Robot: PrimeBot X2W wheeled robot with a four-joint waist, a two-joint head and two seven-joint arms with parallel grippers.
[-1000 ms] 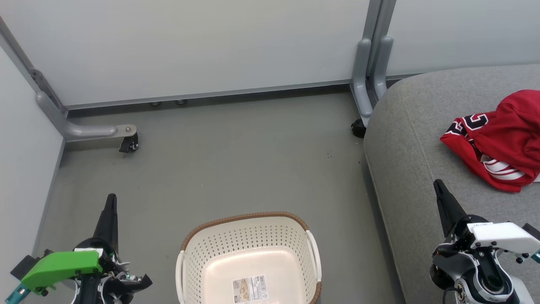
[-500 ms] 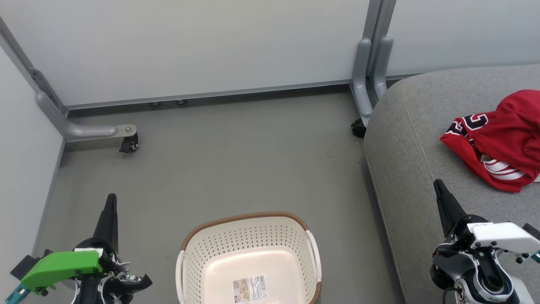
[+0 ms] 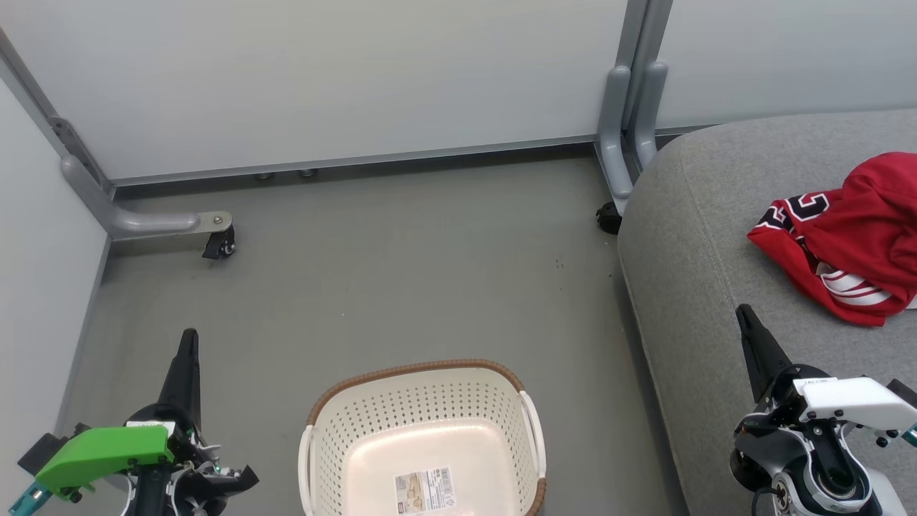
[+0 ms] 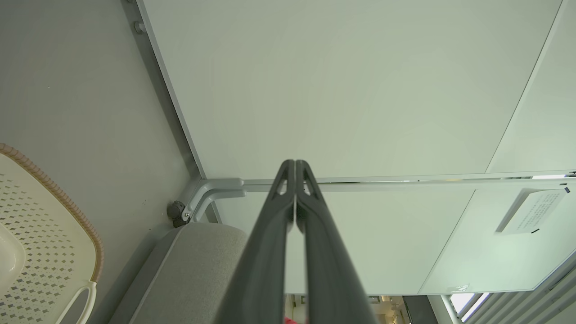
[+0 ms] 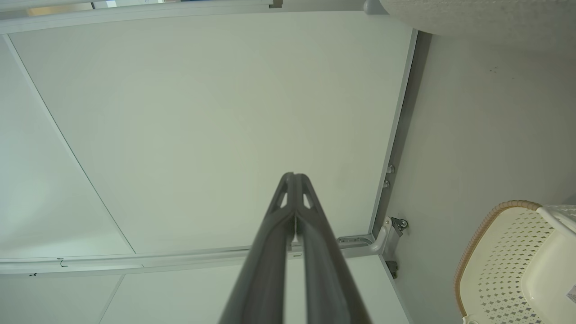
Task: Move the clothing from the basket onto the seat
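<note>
Left gripper (image 3: 188, 342) had its two dark fingers pressed together tip to tip, holding nothing; the left wrist view confirmed the fingers met along their length. It sat at lower left of the head view, above the grey floor (image 3: 401, 272), fingers pointing toward the far partition. Right gripper (image 3: 745, 315) was likewise fully closed on nothing, at lower right, its fingers over the near part of the seat (image 3: 688, 236); contact with the fabric could not be judged. Between the two grippers, and clear of both, the basket (image 3: 415, 369) stood upright on the floor, its near side cut off by the frame edge. A printed label (image 3: 425, 489) lay on its pale bottom. The seat lay just right of the basket, separated by a strip of floor. The clothing (image 3: 860, 236) rested in a crumpled red heap on the seat's top near the right edge of the head view, well apart from the basket and beyond the right gripper; whether the heap was one jersey or two could not be told. White partition panels (image 3: 322, 79) closed the far side, with a black caster (image 3: 218, 247) on a grey bracket at left.
</note>
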